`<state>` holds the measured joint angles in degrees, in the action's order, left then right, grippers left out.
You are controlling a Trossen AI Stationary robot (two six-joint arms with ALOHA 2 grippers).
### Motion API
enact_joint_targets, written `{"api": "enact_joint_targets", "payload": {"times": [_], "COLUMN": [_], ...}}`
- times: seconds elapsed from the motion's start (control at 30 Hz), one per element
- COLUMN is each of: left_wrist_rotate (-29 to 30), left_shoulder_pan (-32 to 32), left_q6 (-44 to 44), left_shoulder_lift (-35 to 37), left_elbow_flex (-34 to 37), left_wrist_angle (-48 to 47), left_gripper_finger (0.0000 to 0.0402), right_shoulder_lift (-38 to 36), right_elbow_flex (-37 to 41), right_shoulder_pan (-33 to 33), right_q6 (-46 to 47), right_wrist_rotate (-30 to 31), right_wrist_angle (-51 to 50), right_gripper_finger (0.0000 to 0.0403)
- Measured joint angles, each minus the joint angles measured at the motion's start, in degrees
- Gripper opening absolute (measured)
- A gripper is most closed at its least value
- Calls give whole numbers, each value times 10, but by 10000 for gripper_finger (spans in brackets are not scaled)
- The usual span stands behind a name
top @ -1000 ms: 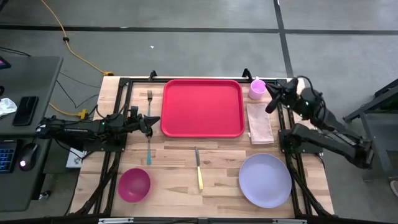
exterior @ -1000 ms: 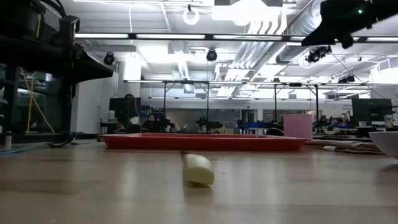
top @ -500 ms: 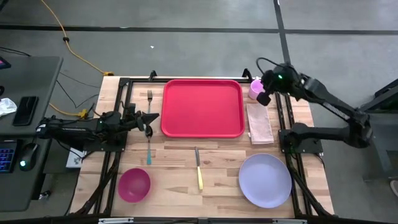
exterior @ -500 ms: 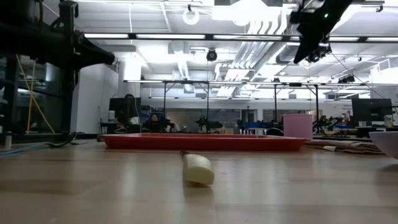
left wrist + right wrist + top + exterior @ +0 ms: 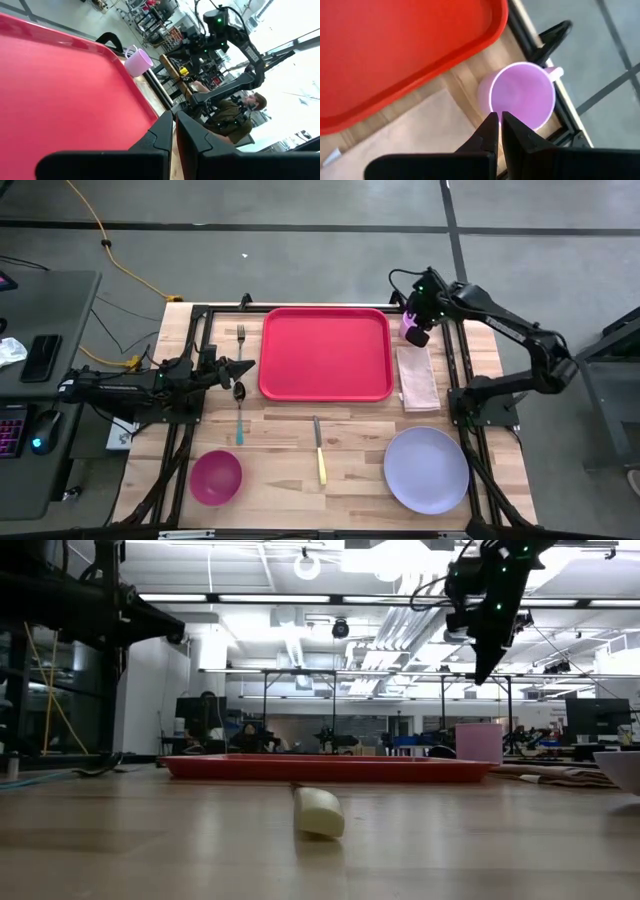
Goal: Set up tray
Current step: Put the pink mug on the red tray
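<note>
At the near edge of the table (image 5: 290, 475) a pink bowl (image 5: 215, 477) stands on the left and a lavender plate (image 5: 427, 470) on the right, and between them lies a knife (image 5: 319, 450) with a yellow handle. Farther back, the left gripper (image 5: 238, 370) is held high just beside the left edge of the tray (image 5: 325, 352), above a spoon (image 5: 239, 408) and near a fork (image 5: 241, 335); its fingers (image 5: 165, 131) are almost closed and hold nothing. The red tray lies flat in the middle of the far half of the table. On its right side a folded napkin (image 5: 417, 377) lies on the wood. At the far right corner the right gripper (image 5: 417, 337), with its fingers (image 5: 490, 129) pressed together and empty, hangs above the near rim of a lavender cup (image 5: 522, 96).
</note>
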<state>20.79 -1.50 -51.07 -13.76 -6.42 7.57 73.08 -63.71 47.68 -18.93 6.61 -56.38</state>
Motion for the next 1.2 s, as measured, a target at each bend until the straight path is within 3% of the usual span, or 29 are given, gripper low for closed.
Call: {"api": "enact_joint_targets", "payload": {"times": [0.7,0.83,1.2], "left_wrist_rotate": [13,-9,-8], "left_shoulder_pan": [0,0,0], "left_q6": [3,41,141], "left_shoulder_lift": [0,0,0], "left_elbow_flex": [-1,-1,-1], "left_wrist_angle": [0,-16,-99], "left_gripper_finger": [56,56,56], "right_shoulder_lift": [41,41,41], "right_elbow_flex": [0,0,0], "right_shoulder_pan": [0,0,0], "right_q6": [-30,-32,-41], "right_wrist_rotate": [-22,-39,-10], "right_wrist_angle": [0,0,0], "right_gripper_finger": [74,93,132]}}
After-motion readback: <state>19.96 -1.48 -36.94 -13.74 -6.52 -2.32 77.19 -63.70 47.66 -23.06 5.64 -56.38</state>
